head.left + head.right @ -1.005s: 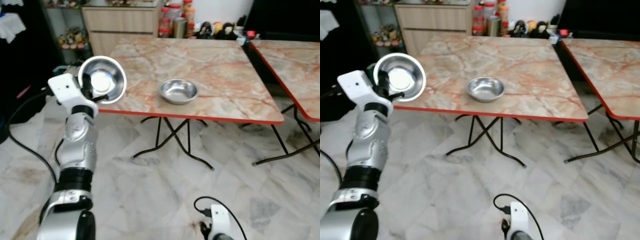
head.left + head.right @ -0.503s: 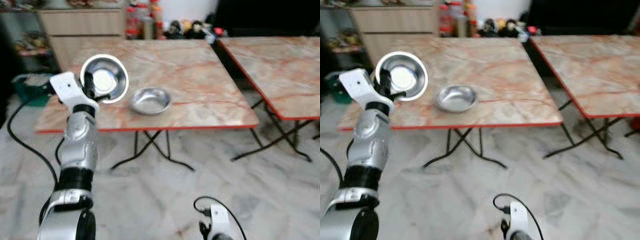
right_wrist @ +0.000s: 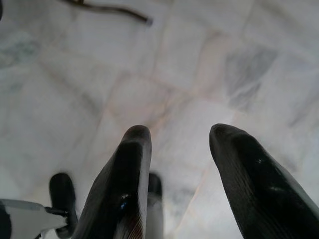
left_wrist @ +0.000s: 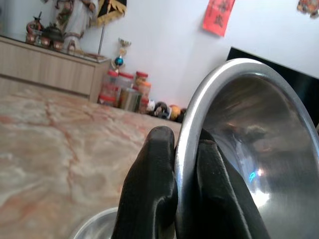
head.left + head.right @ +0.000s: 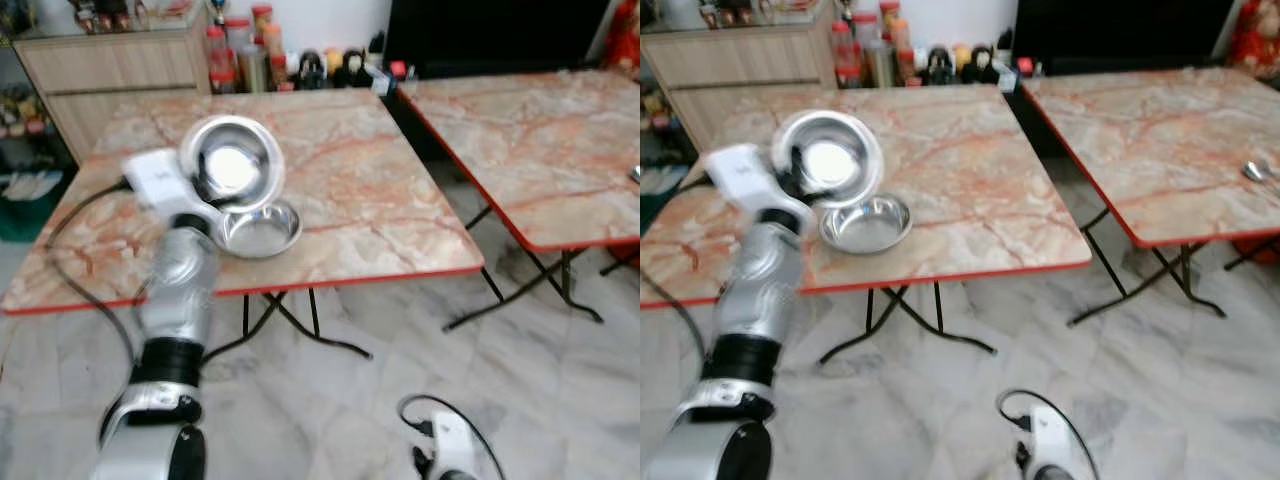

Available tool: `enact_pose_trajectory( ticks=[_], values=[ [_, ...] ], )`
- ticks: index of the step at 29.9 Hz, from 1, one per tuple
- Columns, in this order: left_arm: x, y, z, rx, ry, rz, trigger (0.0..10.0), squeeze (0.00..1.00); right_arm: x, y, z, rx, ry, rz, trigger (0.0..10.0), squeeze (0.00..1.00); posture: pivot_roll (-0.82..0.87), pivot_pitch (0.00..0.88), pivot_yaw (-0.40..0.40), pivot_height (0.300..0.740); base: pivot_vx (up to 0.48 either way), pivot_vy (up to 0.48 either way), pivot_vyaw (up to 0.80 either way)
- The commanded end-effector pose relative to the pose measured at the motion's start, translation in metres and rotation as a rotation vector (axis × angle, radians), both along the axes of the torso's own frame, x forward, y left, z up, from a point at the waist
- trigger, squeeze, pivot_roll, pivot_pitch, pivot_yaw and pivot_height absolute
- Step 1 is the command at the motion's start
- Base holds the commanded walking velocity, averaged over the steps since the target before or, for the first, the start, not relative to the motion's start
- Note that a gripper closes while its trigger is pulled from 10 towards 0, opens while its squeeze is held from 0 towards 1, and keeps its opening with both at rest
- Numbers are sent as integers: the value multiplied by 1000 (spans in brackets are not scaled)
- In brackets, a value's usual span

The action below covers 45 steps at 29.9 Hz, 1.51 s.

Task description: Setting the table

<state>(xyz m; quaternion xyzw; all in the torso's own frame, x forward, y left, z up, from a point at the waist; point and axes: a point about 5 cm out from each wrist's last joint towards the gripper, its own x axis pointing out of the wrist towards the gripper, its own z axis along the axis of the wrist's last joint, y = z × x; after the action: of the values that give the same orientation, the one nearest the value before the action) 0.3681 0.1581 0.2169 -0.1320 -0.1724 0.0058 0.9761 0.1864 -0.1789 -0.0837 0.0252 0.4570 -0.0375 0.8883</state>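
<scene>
Pale marble-tiled floor (image 5: pixel 560 400) with grey veining, brightly and evenly lit. Two folding tables with pink marble-patterned tops and red edging on black crossed legs: the nearer table (image 5: pixel 380 210) in the middle, the second table (image 5: pixel 540 150) just beside it on the right, a narrow gap between them. Behind, a light wooden cabinet (image 5: pixel 110 65) with drawers against a white wall (image 4: pixel 164 45). A row of jars and bottles (image 5: pixel 245 55) and small figurines along the wall. A large dark panel (image 5: pixel 490 30) at the back, a red hanging ornament (image 4: pixel 219 15) on the wall.
</scene>
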Motion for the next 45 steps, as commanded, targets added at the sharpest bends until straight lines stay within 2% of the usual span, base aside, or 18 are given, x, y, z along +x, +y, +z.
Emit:
enact_pose_trajectory(
  ticks=[1,22,24,28,36,40,45],
  values=[
    [0,12,6,13,-16,35,10000,0,4,11,1,24,-12,14,10000,0,21,0,-39,740,341,0,0],
    [-1,10,5,9,-11,30,10000,0,4,11,1,5,-12,50,10000,0,21,0,-44,740,341,0,0],
    [-1,10,5,9,-11,32,10000,0,4,11,1,-1,-15,56,10000,0,21,0,-44,740,339,0,800],
    [-1,10,4,6,-12,32,10000,0,4,11,1,21,-16,24,10000,0,21,0,-46,740,332,0,200],
    [-1,11,1,-3,7,32,10000,0,4,11,1,16,-11,35,10000,0,23,0,-47,740,68,0,0],
    [-2,12,-10,-91,71,14,10000,0,4,11,1,16,-8,36,10000,0,23,0,-46,740,0,0,0],
    [-1,13,-19,-135,132,12,10000,0,3,11,1,17,-6,37,10000,0,24,0,-45,740,0,0,0]
  ],
)
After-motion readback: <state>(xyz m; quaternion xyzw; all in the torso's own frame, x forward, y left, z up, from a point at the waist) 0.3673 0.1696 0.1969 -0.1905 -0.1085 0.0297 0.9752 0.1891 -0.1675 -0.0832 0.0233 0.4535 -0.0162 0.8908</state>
